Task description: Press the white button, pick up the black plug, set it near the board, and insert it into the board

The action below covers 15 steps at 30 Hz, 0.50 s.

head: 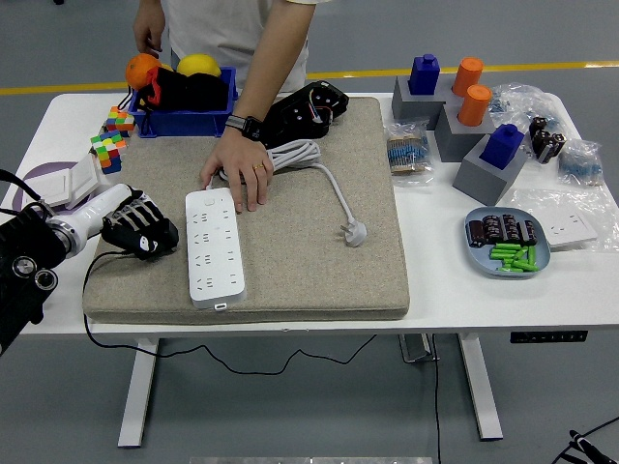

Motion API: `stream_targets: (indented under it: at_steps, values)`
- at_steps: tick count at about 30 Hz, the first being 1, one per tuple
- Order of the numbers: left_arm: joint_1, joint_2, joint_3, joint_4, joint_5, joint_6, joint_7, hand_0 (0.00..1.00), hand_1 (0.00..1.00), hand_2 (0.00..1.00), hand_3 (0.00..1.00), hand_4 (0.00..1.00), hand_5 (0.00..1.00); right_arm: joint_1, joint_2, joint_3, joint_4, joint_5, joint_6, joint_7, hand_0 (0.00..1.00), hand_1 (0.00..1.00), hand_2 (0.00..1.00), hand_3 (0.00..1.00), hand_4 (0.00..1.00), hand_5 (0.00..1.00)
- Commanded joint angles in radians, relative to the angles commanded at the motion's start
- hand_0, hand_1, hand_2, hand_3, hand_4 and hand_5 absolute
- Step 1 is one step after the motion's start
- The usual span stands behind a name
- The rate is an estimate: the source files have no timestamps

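The white power strip (pixel 215 247) is pinned at its far end by a person's hand (pixel 237 174), presumably to stop it sliding on the grey mat (pixel 309 261). The left hand (pixel 140 230) is rested just beside the strip with fingers curled; whether the black plug is enclosed cannot be told. The white plug (pixel 354 232) is left unplugged to the strip's right.

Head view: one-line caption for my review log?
Robot's left hand rests on the mat beside the white power strip, which a person's hand steadies.
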Motion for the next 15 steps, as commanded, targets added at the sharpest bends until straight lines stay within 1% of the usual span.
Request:
stream_targets:
  at_steps: [1,6,7,8,10,15]
  values:
    - [0.000,0.001,-0.001,-0.007,0.002,0.001,0.000,0.517,0.537,0.494,0.498,0.826,0.002,0.000,0.000,0.000,0.000,0.000,0.000,0.000,0.711,0.599,0.541,0.684,0.747,0.514]
    - [-0.005,0.007,-0.004,-0.065,0.023,0.016,0.002,0.517,0.537,0.494,0.498,0.826,0.002,-0.001,-0.001,0.000,-0.001,-0.001,0.000,0.000,0.711,0.599,0.541,0.684,0.747,0.514]
    - [-0.006,0.009,-0.002,-0.077,0.027,0.019,0.003,0.530,0.520,0.470,0.497,0.829,0.002,0.000,-0.001,0.000,-0.001,-0.001,0.000,0.000,0.711,0.600,0.541,0.683,0.747,0.514]
    - [-0.008,0.010,-0.001,-0.087,0.030,0.020,0.003,0.530,0.520,0.470,0.497,0.829,0.002,0.000,-0.001,0.000,-0.001,0.000,0.000,0.000,0.711,0.600,0.541,0.683,0.747,0.514]
    - [-0.011,0.013,0.007,-0.118,0.037,0.026,0.001,0.530,0.520,0.470,0.497,0.829,0.002,0.001,-0.001,-0.001,0.000,0.001,-0.001,0.001,0.711,0.600,0.541,0.683,0.747,0.514]
    - [-0.023,0.012,0.046,-0.161,0.049,0.041,-0.003,0.544,0.515,0.459,0.501,0.831,0.002,0.000,0.000,0.000,-0.001,0.001,-0.001,0.001,0.711,0.600,0.540,0.682,0.747,0.514]
